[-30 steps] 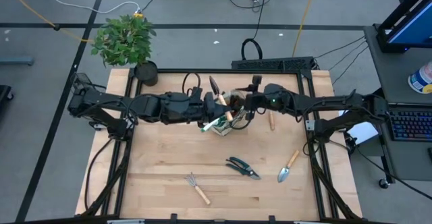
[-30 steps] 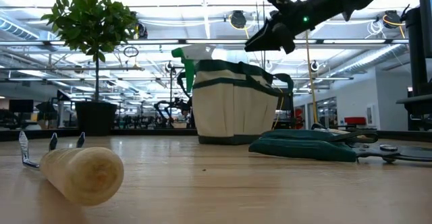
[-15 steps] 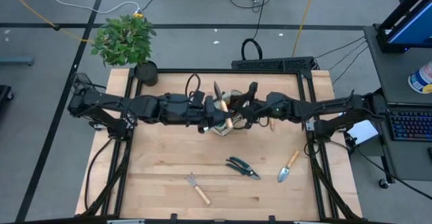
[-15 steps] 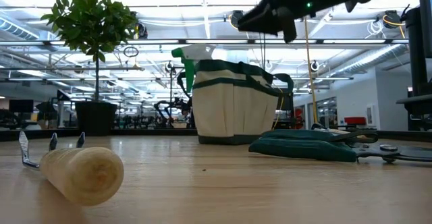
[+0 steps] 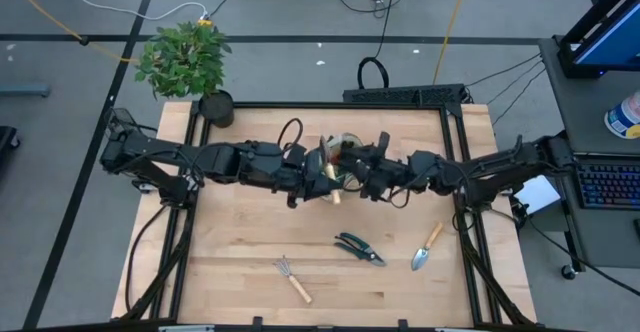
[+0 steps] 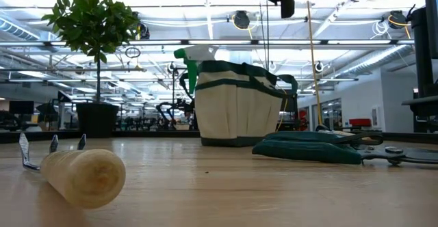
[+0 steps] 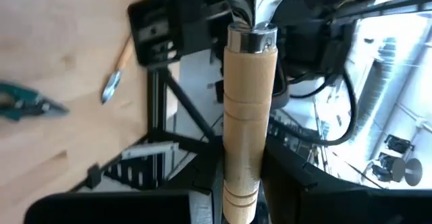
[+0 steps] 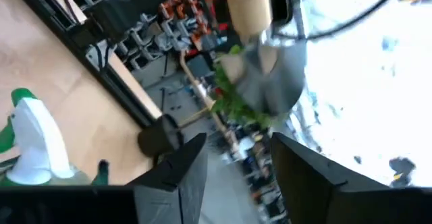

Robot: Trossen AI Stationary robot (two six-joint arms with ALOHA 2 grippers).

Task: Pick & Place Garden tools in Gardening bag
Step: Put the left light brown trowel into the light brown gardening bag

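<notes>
Table (image 5: pixel 250 232) held bag (image 6: pixel 236 104) at back centre, sprayer (image 6: pixel 195 56) poking from it. Both arms met above bag. Left gripper (image 5: pixel 322 164) clamped on trowel (image 7: pixel 248 109) handle, blade up. Right gripper (image 5: pixel 372 167) spread apart, empty, just beside trowel blade. Shears (image 5: pixel 359 248), second trowel (image 5: pixel 427 247), rake (image 5: pixel 292 278) lay near front edge.

**Where our four cameras sit**

Our high camera looks straight down, taking in the whole table (image 5: pixel 250 232), both arms and the floor around. Our low camera sits at table-top level, very near a rake (image 6: pixel 72 169), facing across the wood to the bag (image 6: pixel 236 104) and the room behind. Both share the bag (image 5: pixel 340 162), plant (image 5: pixel 185 60) and shears (image 5: pixel 358 248). Our left wrist camera looks closely along a wooden handle (image 7: pixel 248 116); our right one faces the sprayer (image 8: pixel 34 143).
</notes>
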